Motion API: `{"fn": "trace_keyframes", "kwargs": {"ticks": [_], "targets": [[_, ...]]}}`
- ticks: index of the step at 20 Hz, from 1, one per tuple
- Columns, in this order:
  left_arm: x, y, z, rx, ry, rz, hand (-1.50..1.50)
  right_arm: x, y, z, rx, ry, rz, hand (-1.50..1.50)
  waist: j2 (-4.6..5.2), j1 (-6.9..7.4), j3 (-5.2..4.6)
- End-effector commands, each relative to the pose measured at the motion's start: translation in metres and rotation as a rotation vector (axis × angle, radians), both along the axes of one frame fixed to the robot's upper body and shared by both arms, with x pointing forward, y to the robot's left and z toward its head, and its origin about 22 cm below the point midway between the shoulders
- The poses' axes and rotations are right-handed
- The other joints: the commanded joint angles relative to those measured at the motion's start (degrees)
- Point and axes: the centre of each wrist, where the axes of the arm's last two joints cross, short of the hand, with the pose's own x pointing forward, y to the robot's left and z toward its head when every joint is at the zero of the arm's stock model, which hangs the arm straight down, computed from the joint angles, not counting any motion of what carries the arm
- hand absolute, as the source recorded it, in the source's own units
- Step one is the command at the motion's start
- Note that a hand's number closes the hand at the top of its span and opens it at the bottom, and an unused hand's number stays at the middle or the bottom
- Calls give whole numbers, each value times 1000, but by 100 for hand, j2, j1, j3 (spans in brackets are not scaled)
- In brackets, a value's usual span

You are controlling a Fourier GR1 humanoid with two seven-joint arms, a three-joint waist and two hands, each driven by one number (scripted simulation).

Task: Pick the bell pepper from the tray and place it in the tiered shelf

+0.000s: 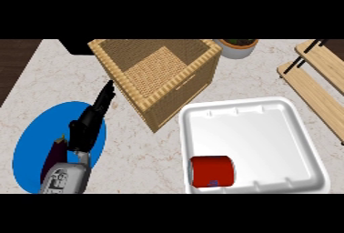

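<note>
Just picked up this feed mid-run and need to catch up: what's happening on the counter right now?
Nothing is being held yet. The red bell pepper lies in the white tray, at its near left corner. The left hand is stretched out with straight fingers over the blue plate at the left, where a dark purple item lies beside the forearm. The right hand is out of view. The wooden tiered shelf stands at the right edge, beyond the tray, and a wicker basket sits in the middle.

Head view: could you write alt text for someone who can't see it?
A red bell pepper lies in the near left corner of a white tray on a marble counter. The robot's left hand stretches, fingers straight, over a blue plate holding an eggplant; a wicker basket stands behind, a wooden tiered shelf at right.
</note>
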Motion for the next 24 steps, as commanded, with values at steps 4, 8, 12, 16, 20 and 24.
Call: {"fn": "trace_keyframes", "kwargs": {"ticks": [4, 8, 12, 16, 20, 24], "targets": [[9, -9, 21, 9, -12, -2, 0, -4, -17, -10, 10, -110, -1, 150, -28, -43, -3], [-2, -6, 3, 11, -13, 4, 0, -19, -42, -11, 104, -49, -328, -150, -18, -24, -9], [-4, 3, 2, -13, 10, 19, 0, -23, -22, -10, 130, -17, -334, -150, -62, -102, -10], [-4, 5, 1, 11, 16, 15, 0, -26, -4, -10, 130, -135, -284, -150, -44, -73, -8], [0, 10, 12, 5, 4, 13, 0, -37, -15, 7, 142, -222, -205, -150, -55, -71, -4], [9, 1, 15, 12, -1, 13, 0, -35, -1, 16, 144, -281, -132, -150, -37, -65, -4]]}}
